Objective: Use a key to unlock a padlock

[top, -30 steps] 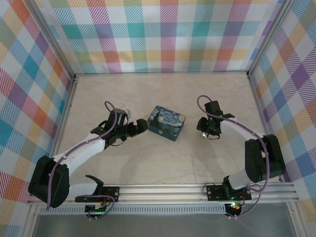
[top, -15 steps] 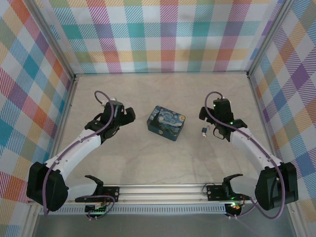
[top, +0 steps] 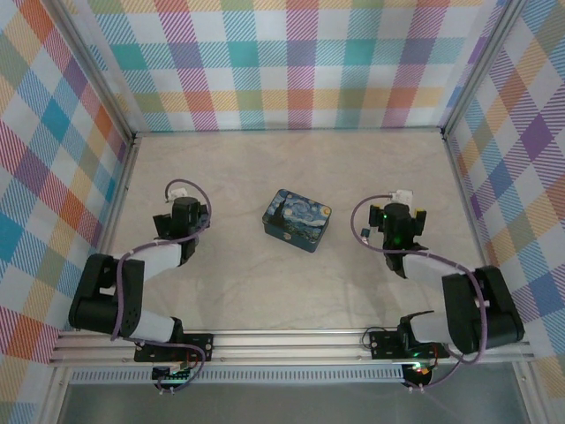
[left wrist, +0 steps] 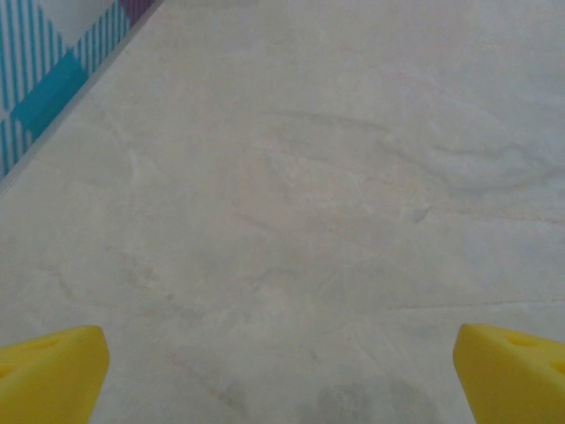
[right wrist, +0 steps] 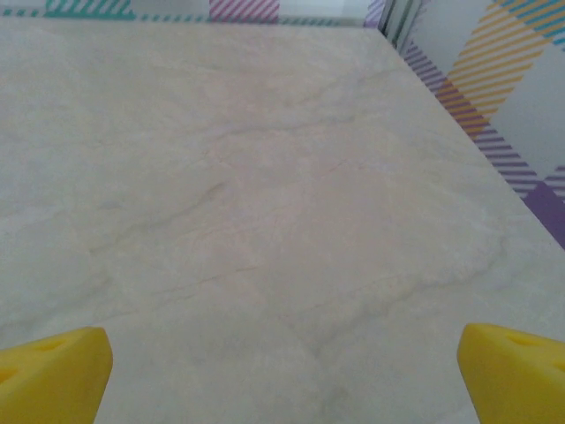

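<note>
The padlock and the key are hidden from me. My left gripper sits at the left of the table, well away from the blue painted box. In the left wrist view the left gripper is open, its yellow fingertips far apart over bare table. My right gripper sits to the right of the box. The right wrist view has the right gripper open as well, with only pale tabletop between the yellow fingertips.
The marbled table is walled by plaid panels at the back and both sides. A metal rail runs along the near edge by the arm bases. The box stands in the middle.
Both arms have pulled back from the box and folded toward their bases. The right gripper has opened. A small object left on the table beside it is still in view.
</note>
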